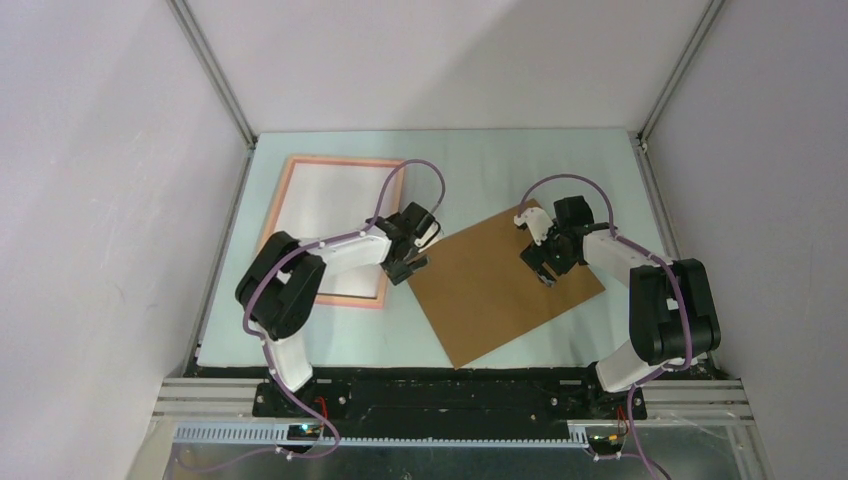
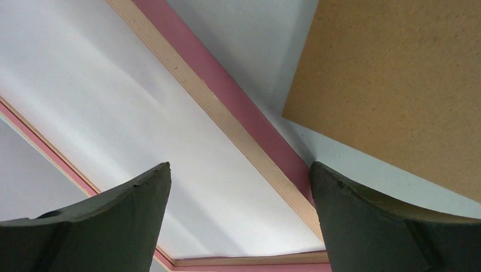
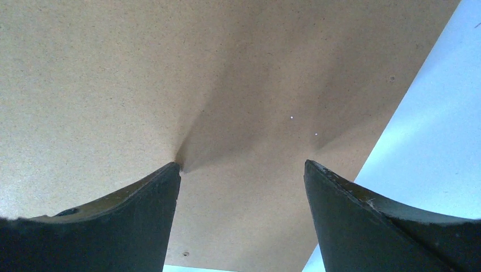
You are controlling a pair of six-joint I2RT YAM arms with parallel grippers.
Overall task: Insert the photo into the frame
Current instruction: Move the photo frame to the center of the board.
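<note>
The salmon-pink frame (image 1: 340, 160) lies flat at the left of the table. A plain white sheet (image 1: 325, 210) fills its opening; no printed picture shows, so I cannot tell whether it is the photo lying face down. My left gripper (image 1: 412, 268) hovers open over the frame's right rail near the lower right corner. In the left wrist view the frame's rail (image 2: 238, 96) and the white sheet (image 2: 113, 102) pass between the fingers of the left gripper (image 2: 239, 173). My right gripper (image 1: 540, 272) is open and low over the brown backing board (image 1: 480, 290), holding nothing.
The backing board (image 3: 170, 73) lies skewed right of centre, its left corner close to the frame. In the right wrist view the right gripper (image 3: 243, 167) has one fingertip (image 3: 170, 173) at the board's surface, meeting its own shadow. Pale table (image 3: 431, 141) shows beyond the board's edge. Walls enclose the table.
</note>
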